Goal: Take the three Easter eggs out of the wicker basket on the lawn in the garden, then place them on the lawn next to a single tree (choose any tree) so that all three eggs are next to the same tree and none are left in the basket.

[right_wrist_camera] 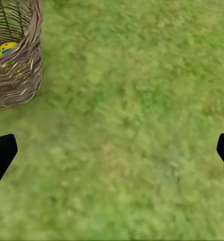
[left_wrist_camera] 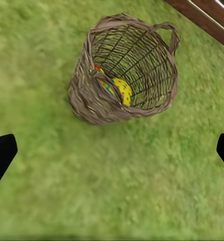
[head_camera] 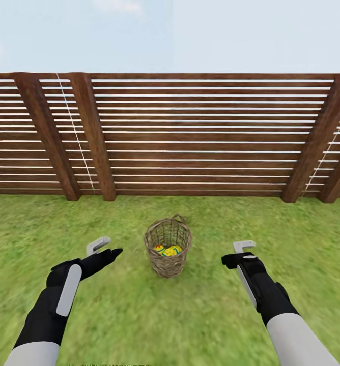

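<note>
Both grippers spread wide, empty: left gripper (head_camera: pixel 105 248) lower left of centre in head view, right gripper (head_camera: pixel 239 252) lower right of centre, hovering over the mottled green lawn (head_camera: pixel 292 234). Brown horizontal-slat wooden fence (head_camera: pixel 200 137) spans the upper half. Small round tan woven wicker basket (head_camera: pixel 168 246) stands upright at frame centre, between the two grippers and apart from both. Yellow Easter eggs with red and blue-green markings (head_camera: pixel 168 250) lie at its bottom; count unclear, at least two visible. Left wrist view has the basket mouth upper centre, egg (left_wrist_camera: pixel 121 90) against the near wall. Suggest left arm goes in: come straight down through the rim, avoid the loop handle (left_wrist_camera: pixel 171 35), close on one egg only.
</note>
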`<state>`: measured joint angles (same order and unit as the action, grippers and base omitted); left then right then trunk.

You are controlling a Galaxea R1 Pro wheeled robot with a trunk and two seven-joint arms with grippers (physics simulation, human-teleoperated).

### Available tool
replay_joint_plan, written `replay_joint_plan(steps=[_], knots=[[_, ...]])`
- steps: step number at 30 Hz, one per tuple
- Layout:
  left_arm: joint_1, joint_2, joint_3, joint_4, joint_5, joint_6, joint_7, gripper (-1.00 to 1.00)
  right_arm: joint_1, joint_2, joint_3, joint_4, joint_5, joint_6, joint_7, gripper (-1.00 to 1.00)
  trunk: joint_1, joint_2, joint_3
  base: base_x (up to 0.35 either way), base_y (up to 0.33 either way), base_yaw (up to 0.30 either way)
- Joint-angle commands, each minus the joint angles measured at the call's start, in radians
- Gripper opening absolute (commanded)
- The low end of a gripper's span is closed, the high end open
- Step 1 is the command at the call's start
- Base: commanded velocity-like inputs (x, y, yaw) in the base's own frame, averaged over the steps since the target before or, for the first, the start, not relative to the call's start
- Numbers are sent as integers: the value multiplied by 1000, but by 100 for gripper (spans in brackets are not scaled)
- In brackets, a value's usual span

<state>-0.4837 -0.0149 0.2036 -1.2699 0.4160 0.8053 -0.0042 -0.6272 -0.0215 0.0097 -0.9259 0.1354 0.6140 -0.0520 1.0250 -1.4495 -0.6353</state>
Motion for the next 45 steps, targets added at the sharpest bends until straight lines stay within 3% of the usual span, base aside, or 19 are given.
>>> replay_joint_plan(steps=[1, 14, 19, 31, 45], knots=[[-1, -3, 3, 0, 3, 6, 0, 100, 0, 0, 1, -1, 7, 6, 1, 100, 0, -1, -1, 37, -329, 293], [-1, -8, 3, 5, -1, 0, 6, 100, 0, 1, 2, 4, 1, 4, 3, 100, 0, -1, -1, 141, -311, 293], [-1, -8, 6, 83, -5, -41, 7, 100, 0, 2, 3, 4, 1, 4, 4, 100, 0, -1, -1, 214, -276, 293], [-1, -9, 4, 93, -2, -61, 14, 100, 0, 0, 3, 4, 1, 4, 4, 100, 0, -1, -1, 221, -267, 291], [-1, -33, 1, 172, -3, -95, 13, 100, 0, 0, 0, -6, -5, -19, 12, 100, 0, -1, -1, 151, -178, 35]])
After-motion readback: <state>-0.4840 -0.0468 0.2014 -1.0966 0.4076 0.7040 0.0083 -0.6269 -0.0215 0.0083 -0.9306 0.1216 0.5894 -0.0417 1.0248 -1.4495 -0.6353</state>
